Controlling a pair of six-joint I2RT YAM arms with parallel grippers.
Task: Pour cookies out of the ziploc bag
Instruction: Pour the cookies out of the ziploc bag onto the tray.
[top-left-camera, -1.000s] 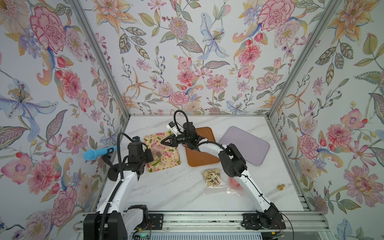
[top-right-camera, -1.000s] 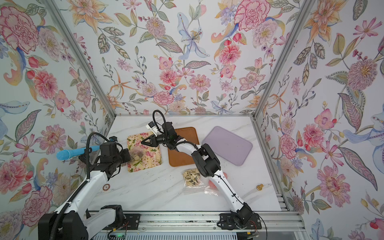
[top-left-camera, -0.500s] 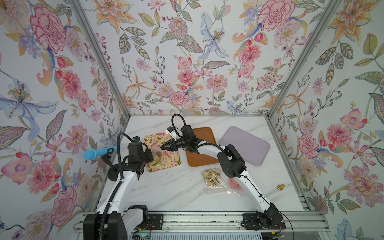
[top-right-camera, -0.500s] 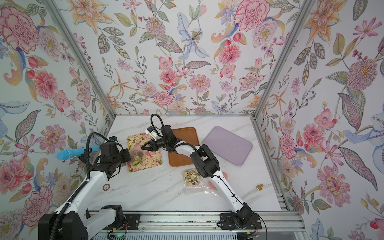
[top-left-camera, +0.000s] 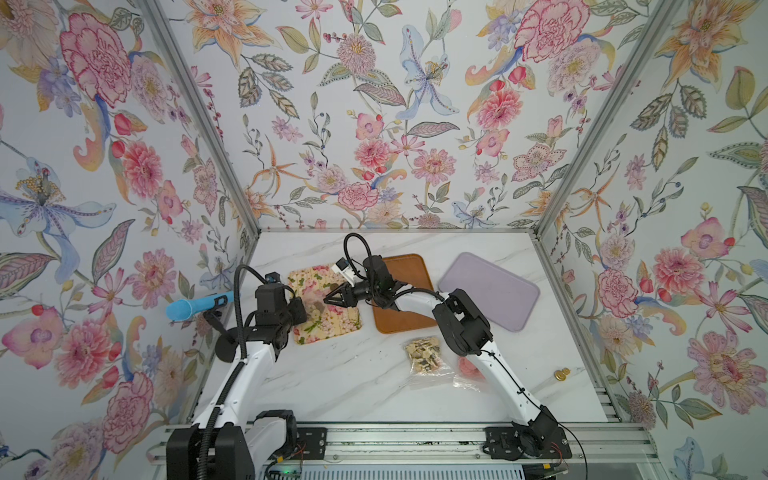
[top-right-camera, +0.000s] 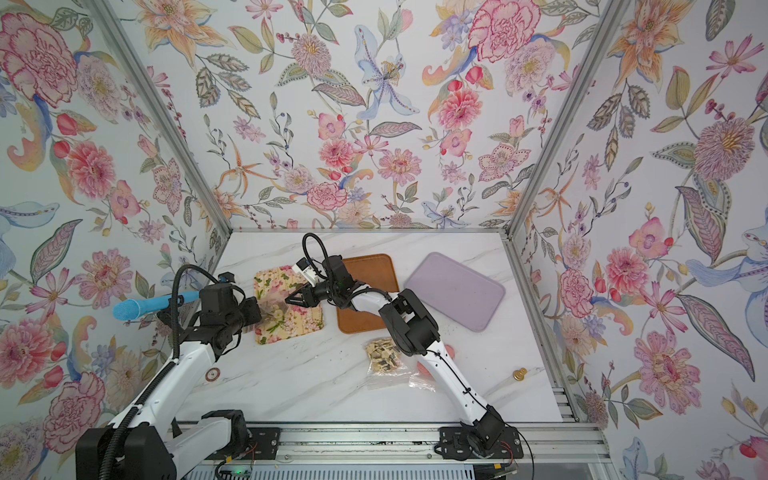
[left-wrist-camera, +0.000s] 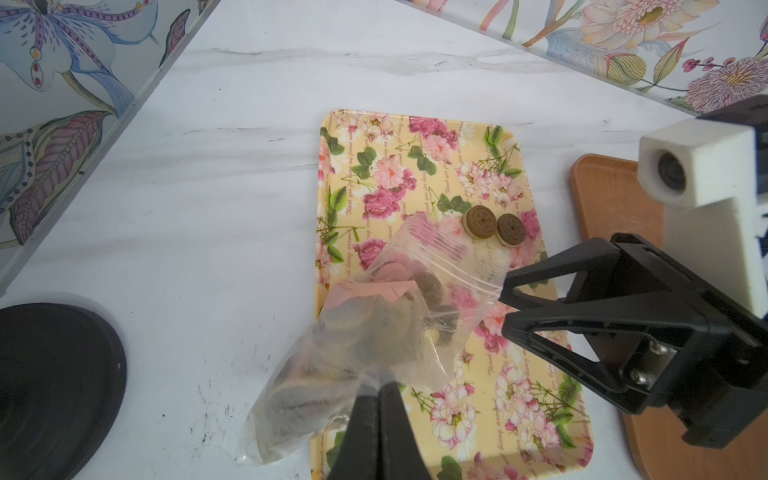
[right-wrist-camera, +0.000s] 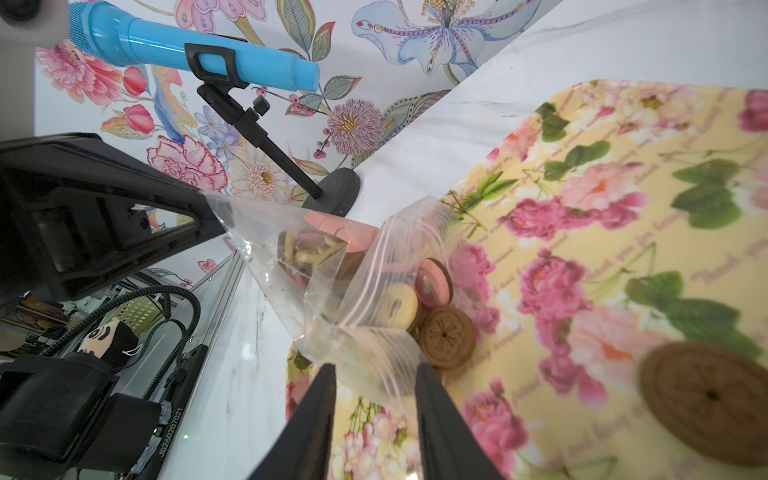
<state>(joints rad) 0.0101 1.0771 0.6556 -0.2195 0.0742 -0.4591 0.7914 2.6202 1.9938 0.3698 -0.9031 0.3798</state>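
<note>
The clear ziploc bag (left-wrist-camera: 374, 324) hangs tilted over the floral tray (left-wrist-camera: 415, 166), mouth towards the tray. My left gripper (left-wrist-camera: 379, 388) is shut on its bottom corner. My right gripper (right-wrist-camera: 374, 370) stands open at the bag's mouth, with the loose plastic edge lying between its fingers, not pinched. Pink, beige and dark brown cookies (right-wrist-camera: 434, 282) crowd the mouth of the ziploc bag (right-wrist-camera: 332, 270). Two dark cookies (left-wrist-camera: 480, 222) lie on the tray. In both top views the two grippers (top-left-camera: 301, 309) (top-left-camera: 328, 299) face each other across the bag (top-right-camera: 272, 309).
A brown tray (top-left-camera: 401, 299) and a lilac tray (top-left-camera: 490, 291) lie to the right of the floral tray (top-left-camera: 332, 328). A bag of small beige and dark pieces (top-left-camera: 424, 353) and a pink-filled bag (top-left-camera: 469, 368) lie by the right arm. A blue microphone (top-left-camera: 195, 305) on a stand is at the left wall.
My right gripper has come down a little and its jaws have spread wider. The left gripper has stayed where it was, still clamping the bag's corner.
</note>
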